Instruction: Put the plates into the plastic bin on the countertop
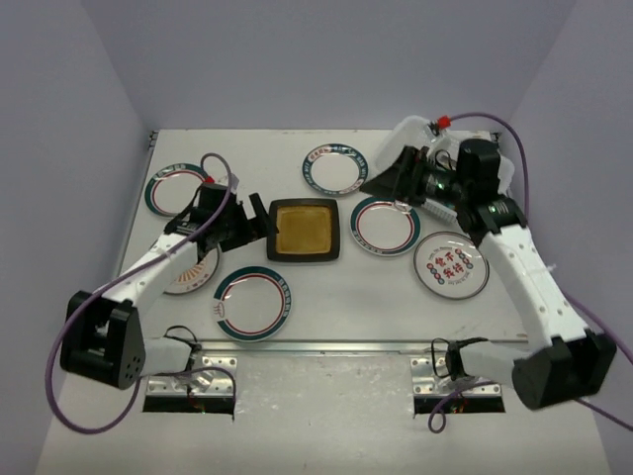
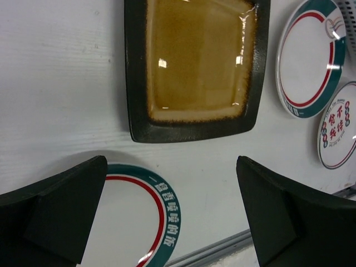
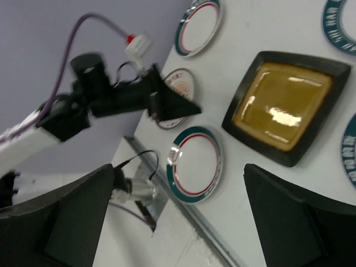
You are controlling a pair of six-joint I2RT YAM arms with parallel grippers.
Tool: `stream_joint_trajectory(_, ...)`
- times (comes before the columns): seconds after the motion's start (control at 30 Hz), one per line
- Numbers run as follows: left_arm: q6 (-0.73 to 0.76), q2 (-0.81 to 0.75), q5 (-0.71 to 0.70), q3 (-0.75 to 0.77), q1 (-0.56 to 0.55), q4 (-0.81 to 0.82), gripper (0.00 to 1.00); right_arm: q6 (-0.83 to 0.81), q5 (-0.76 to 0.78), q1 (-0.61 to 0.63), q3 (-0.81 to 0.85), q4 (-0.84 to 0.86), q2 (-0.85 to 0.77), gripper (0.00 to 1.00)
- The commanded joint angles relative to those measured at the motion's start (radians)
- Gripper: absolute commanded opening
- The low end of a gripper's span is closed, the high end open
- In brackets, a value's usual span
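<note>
The amber square plate (image 1: pixel 303 230) lies mid-countertop (image 1: pixel 326 327). Round ringed plates lie at far left (image 1: pixel 178 188), far middle (image 1: pixel 333 169), middle right (image 1: pixel 384 225) and near left (image 1: pixel 254 302). A red-character plate (image 1: pixel 451 263) lies right. A sunburst plate (image 1: pixel 195 274) is half hidden under the left arm. My left gripper (image 1: pixel 259 220) is open and empty just left of the amber plate (image 2: pixel 194 61). My right gripper (image 1: pixel 388 193) is open and empty above the middle-right plate. The plastic bin (image 1: pixel 415 132) is mostly hidden behind the right arm. No teal square plate shows.
The metal front edge (image 1: pixel 326 346) runs along the near side, with cable cut-outs by both arm bases. Purple walls enclose the left, back and right. In the right wrist view the left arm (image 3: pixel 111 100) reaches over the sunburst plate (image 3: pixel 178 89).
</note>
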Motion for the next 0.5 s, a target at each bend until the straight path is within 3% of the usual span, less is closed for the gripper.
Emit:
stream_joint_trajectory(0.0, -0.043, 0.205, 0.002, 0.173, -0.004, 0.083, 0.99, 0.163, -0.261, -0.01, -0.287, 0.423, -0.229, 0.99)
stream_joint_trajectory(0.07, -0.008, 0.328, -0.005, 0.242, -0.003, 0.039, 0.99, 0.189, -0.316, -0.007, -0.354, 0.444, -0.308, 0.99)
stream_joint_trajectory(0.2, 0.029, 0.505, -0.001, 0.346, 0.01, -0.018, 1.0, 0.117, -0.337, -0.004, -0.404, 0.312, -0.442, 0.99)
stream_joint_trajectory(0.33, 0.045, 0.585, -0.029, 0.365, 0.022, -0.011, 1.0, 0.114, -0.382, -0.004, -0.429, 0.3, -0.505, 0.99)
stream_joint_trajectory(0.47, 0.064, 0.663, 0.095, 0.355, 0.049, 0.039, 0.95, 0.096, -0.415, -0.004, -0.445, 0.296, -0.523, 0.99)
